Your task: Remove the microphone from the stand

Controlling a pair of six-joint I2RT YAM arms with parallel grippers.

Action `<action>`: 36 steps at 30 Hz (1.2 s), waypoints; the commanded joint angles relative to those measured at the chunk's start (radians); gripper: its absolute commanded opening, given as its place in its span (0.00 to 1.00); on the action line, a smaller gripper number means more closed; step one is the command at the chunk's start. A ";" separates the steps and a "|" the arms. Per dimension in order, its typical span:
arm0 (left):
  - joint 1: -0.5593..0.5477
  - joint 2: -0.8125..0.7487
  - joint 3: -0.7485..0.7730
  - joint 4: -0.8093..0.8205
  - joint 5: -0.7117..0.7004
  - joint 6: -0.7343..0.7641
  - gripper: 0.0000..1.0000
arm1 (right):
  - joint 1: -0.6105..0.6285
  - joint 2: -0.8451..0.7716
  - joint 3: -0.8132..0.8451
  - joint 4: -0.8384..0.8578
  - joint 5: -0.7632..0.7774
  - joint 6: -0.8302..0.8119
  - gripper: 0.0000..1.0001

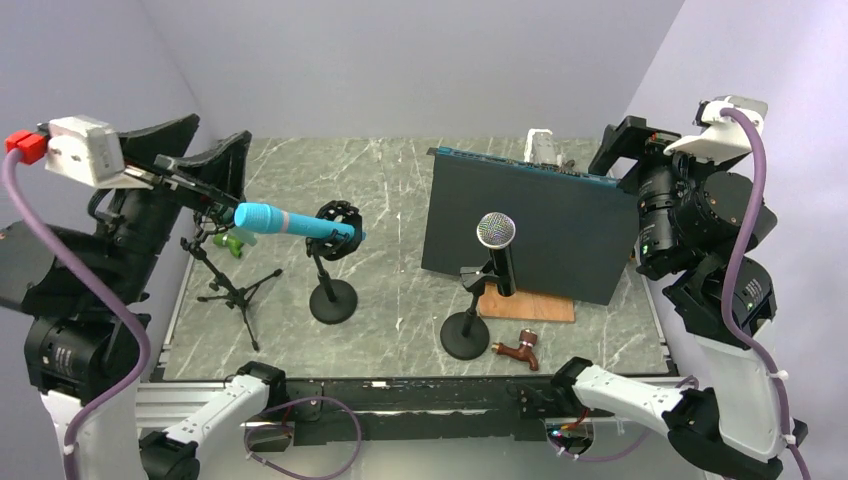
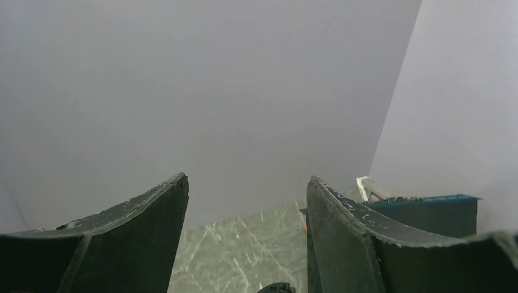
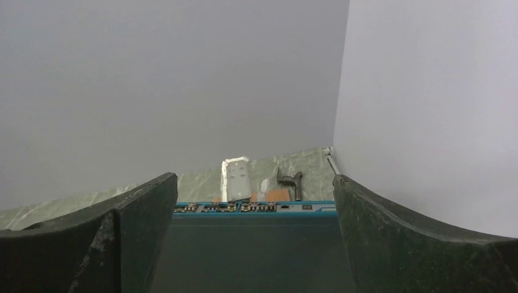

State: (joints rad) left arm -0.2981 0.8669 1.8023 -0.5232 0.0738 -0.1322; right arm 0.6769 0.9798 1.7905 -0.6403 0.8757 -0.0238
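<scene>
top view, blue microphone (image 1: 283, 221): lies nearly level in a black shock mount (image 1: 337, 231) on a round-base stand (image 1: 332, 300), left-centre of the desk (image 1: 400, 180). Its long axis runs left to right, head toward the left edge.
top view, black microphone (image 1: 498, 250): upright in a clip, front-centre, before a dark board (image 1: 540, 230).
top view, left gripper (image 1: 220, 135): raised at the left edge, high above and in front of the blue head. I judge this the nearer arm, with the reach down and forward.
top view, right gripper (image 1: 625, 150): high at the right edge, in front of the board, well apart from both microphones.
left wrist, left gripper (image 2: 247, 183): jaws parted, nothing between them. It is aimed at the far wall, and the blue microphone is not in view.
right wrist, right gripper (image 3: 255, 180): jaws spread wide, empty, looking over the board's top edge.
</scene>
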 commanded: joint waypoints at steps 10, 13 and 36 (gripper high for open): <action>-0.004 0.118 0.080 -0.130 0.260 -0.144 0.74 | -0.005 -0.075 -0.141 0.085 -0.155 -0.010 1.00; -0.004 0.127 0.037 -0.098 0.372 -0.220 0.74 | -0.004 -0.062 -0.130 0.060 -0.156 -0.006 1.00; -0.004 -0.171 -0.360 -0.403 0.404 -0.424 0.63 | -0.004 -0.104 -0.194 0.082 -0.213 0.022 1.00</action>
State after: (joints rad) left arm -0.2993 0.7078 1.4776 -0.7704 0.6495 -0.5663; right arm 0.6754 0.8894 1.6051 -0.6018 0.6807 -0.0128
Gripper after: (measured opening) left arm 0.654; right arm 0.999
